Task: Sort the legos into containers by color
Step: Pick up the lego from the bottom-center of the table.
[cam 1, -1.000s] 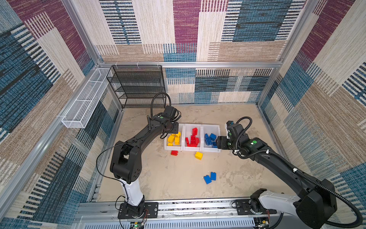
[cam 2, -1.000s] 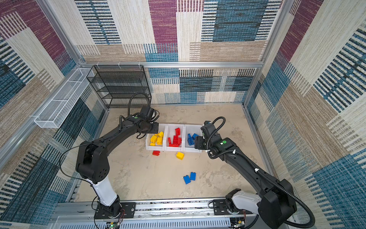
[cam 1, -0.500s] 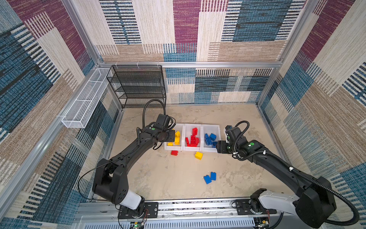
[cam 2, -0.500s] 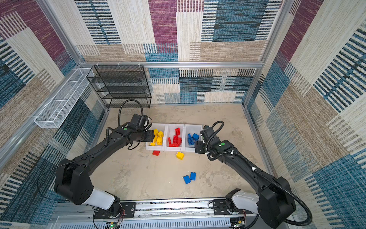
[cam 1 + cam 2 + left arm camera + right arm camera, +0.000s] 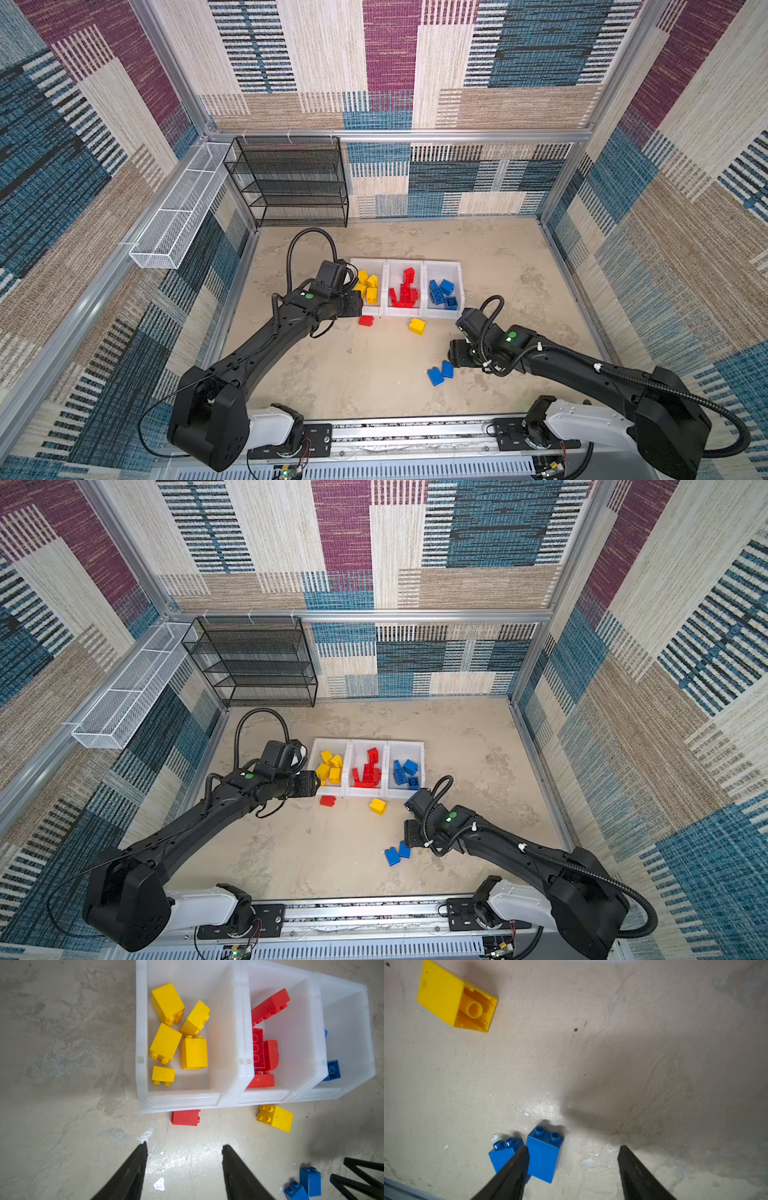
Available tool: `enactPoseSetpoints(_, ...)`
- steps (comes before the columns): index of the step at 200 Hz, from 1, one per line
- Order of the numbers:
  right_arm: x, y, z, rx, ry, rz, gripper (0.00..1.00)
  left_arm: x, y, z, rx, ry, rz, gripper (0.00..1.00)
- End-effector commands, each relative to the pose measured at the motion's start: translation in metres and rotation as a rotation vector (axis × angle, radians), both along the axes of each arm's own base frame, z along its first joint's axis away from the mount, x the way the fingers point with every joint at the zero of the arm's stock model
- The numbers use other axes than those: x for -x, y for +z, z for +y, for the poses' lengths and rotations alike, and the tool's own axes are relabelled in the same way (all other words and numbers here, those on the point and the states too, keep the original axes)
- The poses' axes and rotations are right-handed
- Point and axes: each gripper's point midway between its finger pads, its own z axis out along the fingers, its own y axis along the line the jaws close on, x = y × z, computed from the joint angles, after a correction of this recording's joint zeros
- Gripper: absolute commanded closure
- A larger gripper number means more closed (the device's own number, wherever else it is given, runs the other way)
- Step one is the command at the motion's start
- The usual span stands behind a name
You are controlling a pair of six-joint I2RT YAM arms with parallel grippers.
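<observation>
The step in hand is judged to be the pick-up of a loose blue studded plastic brick [image 5: 545, 1155] by the right gripper [image 5: 573, 1148]; its jaws are parted wide and nothing is held between them. In the right wrist view one black finger [image 5: 512, 1174] is seen in front of the seam between that brick and another blue brick [image 5: 501, 1155] of the same kind that touches its side; the other finger is well apart from both, over bare floor.

For a clean grasp the gripper should be shifted sideways until the wanted brick alone is centred between the fingers. The near finger should be lowered into the seam and not onto the neighbour, so that nothing is pinched or toppled; the flat side faces, not the studs, should be squeezed; only then should the jaws be closed and the brick lifted. Once held, it is to be carried to the white plastic bin of blue bricks [image 5: 442, 263], at the end of the row of three joined bins [image 5: 187, 1099] nearer the right arm.

A yellow square brick [image 5: 446, 995] is lying on its side farther off, between the blue pair and the bins. The left gripper [image 5: 185, 1145] is likewise open and empty; a red oblong brick [image 5: 185, 1118] is lying beyond its fingertips, just at the front lip of the yellow-filled bin [image 5: 142, 1022].
</observation>
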Motion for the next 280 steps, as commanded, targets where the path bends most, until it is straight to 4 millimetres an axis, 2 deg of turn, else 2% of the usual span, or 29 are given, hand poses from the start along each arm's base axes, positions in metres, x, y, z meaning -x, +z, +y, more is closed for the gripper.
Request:
enactPoseSetpoints(1,0.000,0.001,0.015,-0.043,-0.021,0.011,0.30,0.002,0.001,-0.005,0.055,0.024,-0.003,0.39)
enactPoseSetpoints(27,0.005,-0.007,0.023,-0.026,-0.009,0.037,0.31,0.008,0.000,-0.006,0.074,0.028,-0.005,0.39)
enactPoseSetpoints(122,0.010,-0.022,0.025,0.054,-0.024,0.069,0.41,0.028,-0.018,-0.007,0.095,0.028,0.032,0.39)
enactPoseSetpoints(145,0.011,-0.025,0.022,0.083,-0.033,0.072,0.48,0.032,-0.021,-0.006,0.096,0.032,0.038,0.39)
enactPoseSetpoints(170,0.013,-0.028,0.021,0.095,-0.033,0.079,0.59,0.034,-0.022,-0.004,0.093,0.038,0.036,0.39)
enactPoseSetpoints(204,0.014,-0.028,0.023,0.097,-0.032,0.080,0.66,0.036,-0.027,-0.003,0.087,0.040,0.045,0.39)
enactPoseSetpoints(255,0.009,-0.016,0.027,0.069,-0.029,0.046,0.69,0.038,-0.026,-0.002,0.092,0.043,0.039,0.39)
enactPoseSetpoints(280,-0.012,0.008,0.026,0.082,-0.012,-0.034,0.69,0.040,-0.025,-0.002,0.095,0.043,0.038,0.39)
